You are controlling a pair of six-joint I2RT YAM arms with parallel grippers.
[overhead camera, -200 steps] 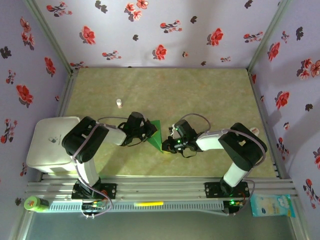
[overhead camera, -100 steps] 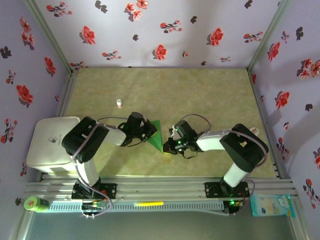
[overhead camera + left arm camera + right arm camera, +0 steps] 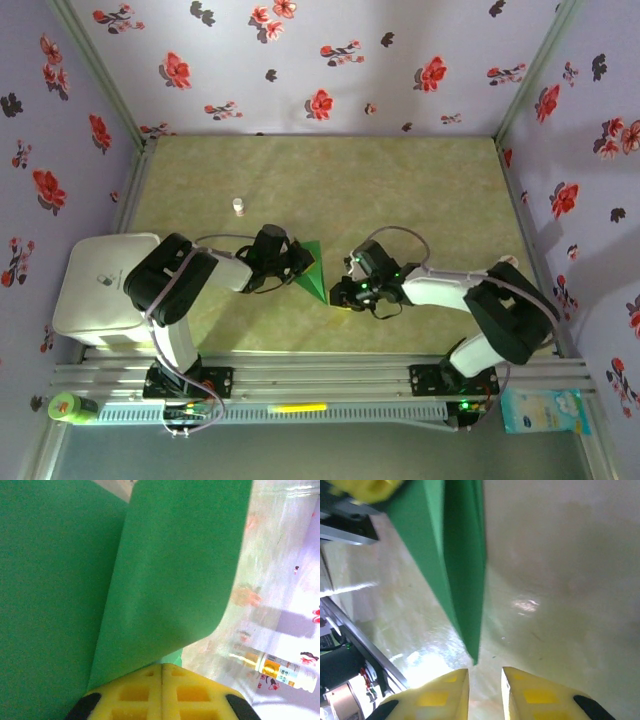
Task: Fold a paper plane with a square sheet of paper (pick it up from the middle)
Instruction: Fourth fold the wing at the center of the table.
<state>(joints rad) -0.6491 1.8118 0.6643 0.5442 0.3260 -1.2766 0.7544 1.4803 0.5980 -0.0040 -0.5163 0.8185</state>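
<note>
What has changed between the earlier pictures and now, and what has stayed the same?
The right hand opened a little and drew back slightly to the right, off the near tip of the paper, which it seems to have let go. Its elbow swung outward. The left hand stayed shut on the paper. The paper and the bottle did not move.

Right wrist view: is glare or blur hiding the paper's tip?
Right wrist: no, the paper tip reads clearly; glare sits on the table beside it. Left wrist: the bottle is soft, and the picture's right edge is washed out.
</note>
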